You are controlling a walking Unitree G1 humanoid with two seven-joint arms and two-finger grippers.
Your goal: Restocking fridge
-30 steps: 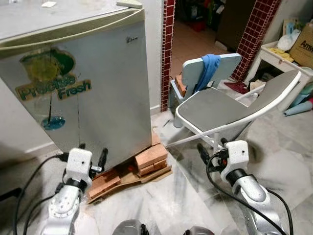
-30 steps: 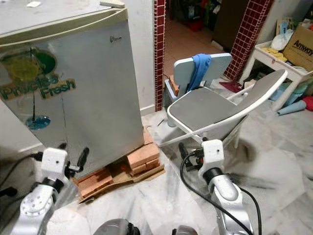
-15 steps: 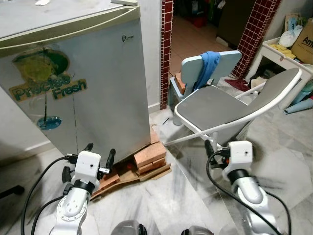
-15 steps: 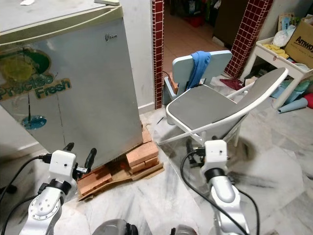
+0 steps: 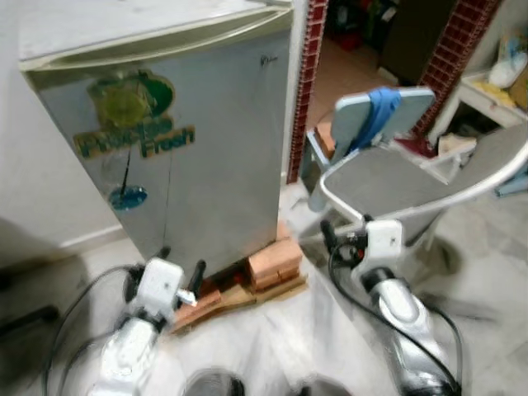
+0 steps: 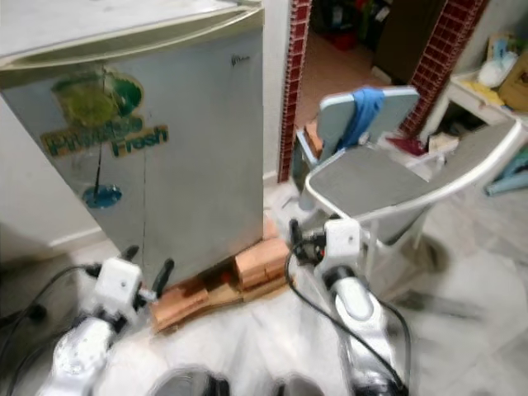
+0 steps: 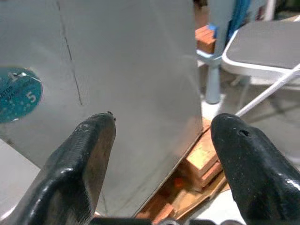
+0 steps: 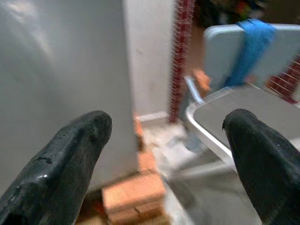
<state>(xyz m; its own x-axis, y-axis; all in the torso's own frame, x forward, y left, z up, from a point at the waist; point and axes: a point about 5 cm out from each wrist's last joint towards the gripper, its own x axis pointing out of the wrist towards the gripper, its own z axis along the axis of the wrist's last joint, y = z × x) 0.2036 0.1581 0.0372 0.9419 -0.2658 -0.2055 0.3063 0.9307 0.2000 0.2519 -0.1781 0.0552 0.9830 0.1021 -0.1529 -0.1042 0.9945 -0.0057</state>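
Left eye view blurs the fridge (image 5: 181, 148) sticker lettering.

Bricks (image 5: 274, 260) and flat board (image 5: 247, 295): stacked on the floor, just beyond the left fingertips. Folding chair (image 5: 388, 177), grey seat, white frame: ahead of the right fingertips. Blue cloth (image 5: 379, 111): draped over a pale blue panel (image 6: 363, 111) behind the chair. Red brick pillar (image 6: 293, 82): further off, between both pairs of fingers. Marble floor (image 5: 330, 330).
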